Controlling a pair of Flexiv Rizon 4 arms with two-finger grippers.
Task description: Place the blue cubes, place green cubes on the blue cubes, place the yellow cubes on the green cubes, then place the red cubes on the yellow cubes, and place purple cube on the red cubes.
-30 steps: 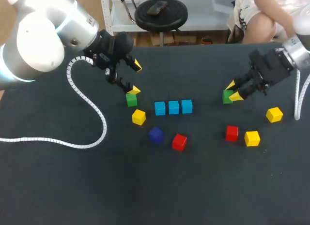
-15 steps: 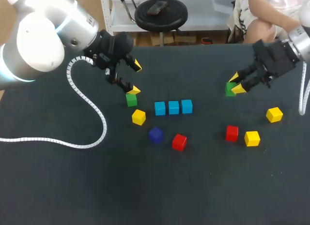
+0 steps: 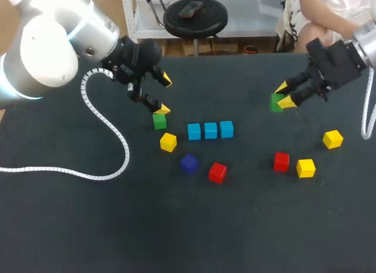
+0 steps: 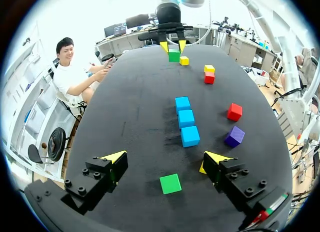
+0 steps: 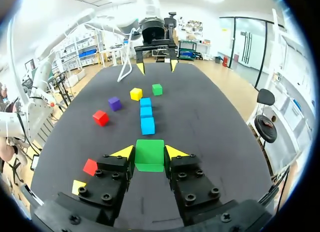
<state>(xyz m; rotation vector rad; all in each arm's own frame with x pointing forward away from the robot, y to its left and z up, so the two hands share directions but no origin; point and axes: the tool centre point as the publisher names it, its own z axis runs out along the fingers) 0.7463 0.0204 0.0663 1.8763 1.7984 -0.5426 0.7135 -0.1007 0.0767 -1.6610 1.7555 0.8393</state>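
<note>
The right gripper (image 3: 283, 97) grips a green cube (image 3: 276, 102) at the far right of the dark table (image 3: 176, 226).
Its two fingers press the cube from both sides. The left gripper (image 3: 164, 94) has its fingers wide apart, and a second green cube (image 3: 159, 121) sits on the table just below, touching neither. Three blue cubes (image 3: 210, 130) sit in a row in the middle. Near them are a yellow cube (image 3: 168, 142), a purple cube (image 3: 188, 163) and a red cube (image 3: 217, 172).

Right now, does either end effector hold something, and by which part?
The right end effector holds a green cube by two opposite side faces. The left end effector is open and holds nothing.
</note>
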